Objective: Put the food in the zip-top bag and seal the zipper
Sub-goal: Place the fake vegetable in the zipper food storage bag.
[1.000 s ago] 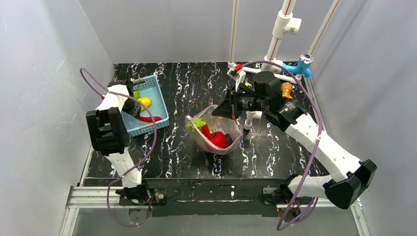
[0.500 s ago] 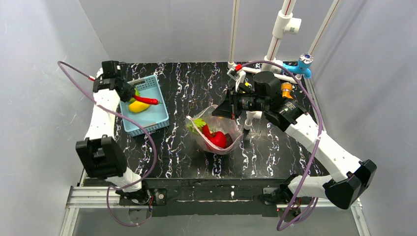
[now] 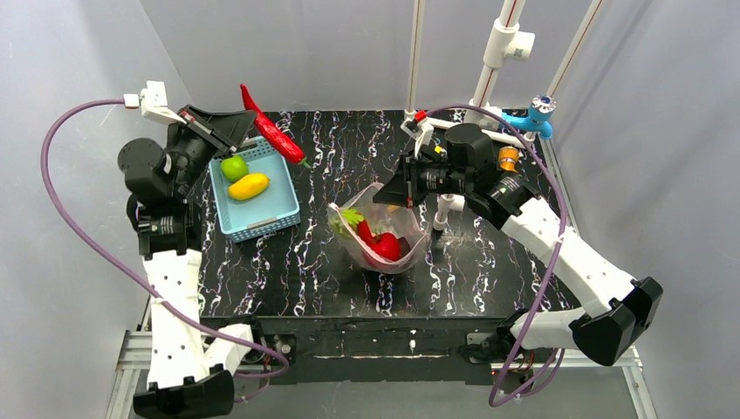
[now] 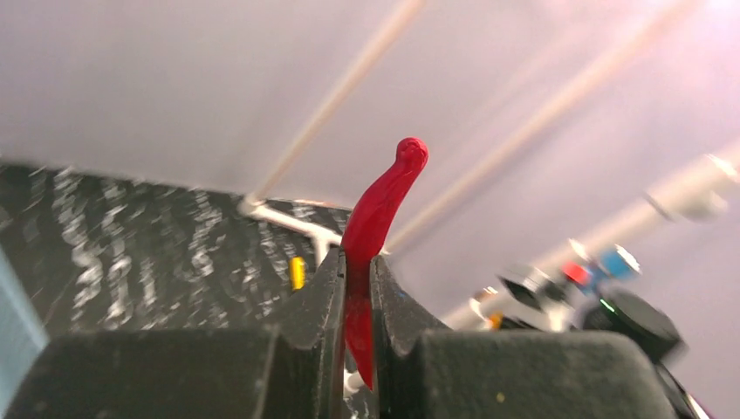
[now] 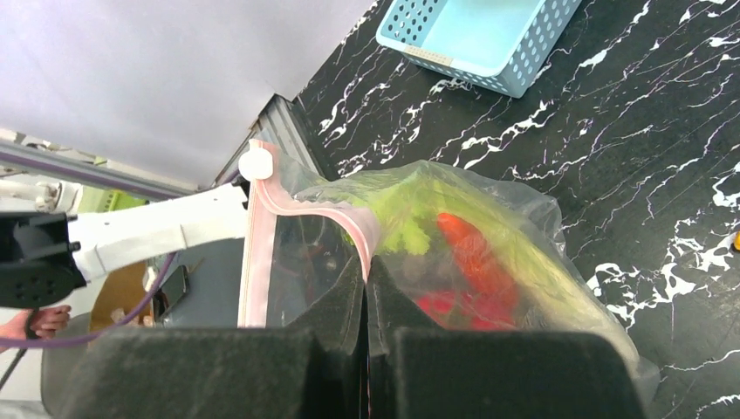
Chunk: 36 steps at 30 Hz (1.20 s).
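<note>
The left arm has swung up and back in the last moment: a second ago its claw was down in the basket (image 3: 292,194), and now the left claw (image 3: 252,119) is raised high above the basket's far corner with the chili (image 3: 274,133) lifted clear of everything. So the pick has worked, and the next leg, by my reading, is the carry across to the bag (image 3: 417,229), which lies near the middle of the surface (image 3: 332,279), well apart from the basket. The left claw is nearly closed, its jaws pinching the chili near its pointed end, so that just the short curled tip points up in the wrist view. The green fruit (image 3: 233,168) and yellow fruit (image 3: 250,186) are left in the basket, touching or nearly so, so two more trips seem to be needed. The right arm has barely moved: the right claw (image 5: 366,281) is clamped tight on the bag's mouth edge, right on the pink zipper (image 5: 297,206), holding that lip up so the mouth gapes towards the left. Inside the bag a red pepper (image 3: 388,248) and the green top of the leek (image 3: 352,218) already show through the plastic; the zipper is not yet sealed
</note>
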### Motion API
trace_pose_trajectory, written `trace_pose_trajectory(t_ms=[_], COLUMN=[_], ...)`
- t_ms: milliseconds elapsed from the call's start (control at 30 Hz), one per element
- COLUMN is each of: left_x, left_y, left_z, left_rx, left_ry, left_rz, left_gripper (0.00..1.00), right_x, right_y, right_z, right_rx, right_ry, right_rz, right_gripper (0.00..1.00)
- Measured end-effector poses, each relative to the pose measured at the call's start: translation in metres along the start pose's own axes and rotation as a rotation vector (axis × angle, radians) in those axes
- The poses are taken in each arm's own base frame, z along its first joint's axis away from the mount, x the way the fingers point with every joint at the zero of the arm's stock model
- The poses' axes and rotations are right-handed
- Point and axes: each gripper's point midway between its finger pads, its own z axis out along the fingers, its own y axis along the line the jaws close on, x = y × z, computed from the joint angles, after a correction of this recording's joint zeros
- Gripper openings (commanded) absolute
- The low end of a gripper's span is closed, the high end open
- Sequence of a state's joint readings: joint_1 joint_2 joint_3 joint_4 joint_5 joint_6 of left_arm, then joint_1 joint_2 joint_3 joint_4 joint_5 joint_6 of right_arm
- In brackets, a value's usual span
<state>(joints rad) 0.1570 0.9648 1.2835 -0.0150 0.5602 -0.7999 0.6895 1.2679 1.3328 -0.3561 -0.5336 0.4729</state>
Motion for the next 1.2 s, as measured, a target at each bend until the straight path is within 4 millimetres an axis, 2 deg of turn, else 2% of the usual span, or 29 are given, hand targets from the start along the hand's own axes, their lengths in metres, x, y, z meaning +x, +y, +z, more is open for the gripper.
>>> trace_pose_trajectory(t_ms=[67,133,333,400,500,633,833,867,933,1000,1067,1200], left_x=[0.002,0.012,0.088,0.107,0.124,0.144,0.180,0.183,0.184,0.183,0.181,0.186], left_y=[-0.031,-0.052,-0.118,-0.131,-0.135,-0.137,-0.123,-0.121,-0.119,-0.116,-0.114,-0.108], left_z=[-0.006,-0.010,-0.022,-0.030,-0.034,-0.028,-0.013,-0.012,-0.011,-0.011,-0.011,-0.015], left_rx=[0.150,0.257,0.542,0.596,0.614,0.604,0.540,0.531,0.518,0.504,0.489,0.458], left_ry=[0.013,0.050,0.265,0.290,0.277,0.252,0.241,0.238,0.224,0.209,0.202,0.235], left_rz=[0.030,0.049,0.094,0.120,0.153,0.187,0.237,0.241,0.249,0.257,0.257,0.242], left_gripper=[0.00,0.00,0.00,0.00,0.00,0.00,0.00,0.08,0.31,0.49,0.56,0.58], right_x=[-0.002,-0.006,-0.015,-0.017,-0.020,-0.024,-0.031,-0.032,-0.032,-0.031,-0.031,-0.034], right_y=[-0.002,-0.003,0.001,0.004,0.009,0.016,0.026,0.027,0.027,0.027,0.031,0.035], right_z=[0.004,0.008,0.014,0.014,0.015,0.015,0.015,0.015,0.016,0.017,0.018,0.018], right_rx=[0.008,0.010,-0.006,-0.019,-0.041,-0.071,-0.115,-0.119,-0.126,-0.136,-0.155,-0.177], right_ry=[0.001,0.001,-0.012,-0.017,-0.024,-0.033,-0.054,-0.060,-0.065,-0.066,-0.067,-0.078], right_rz=[0.024,0.046,0.082,0.091,0.100,0.111,0.132,0.136,0.151,0.170,0.178,0.182], right_gripper=[0.01,0.01,0.01,0.01,0.01,0.01,0.01,0.01,0.01,0.01,0.01,0.01])
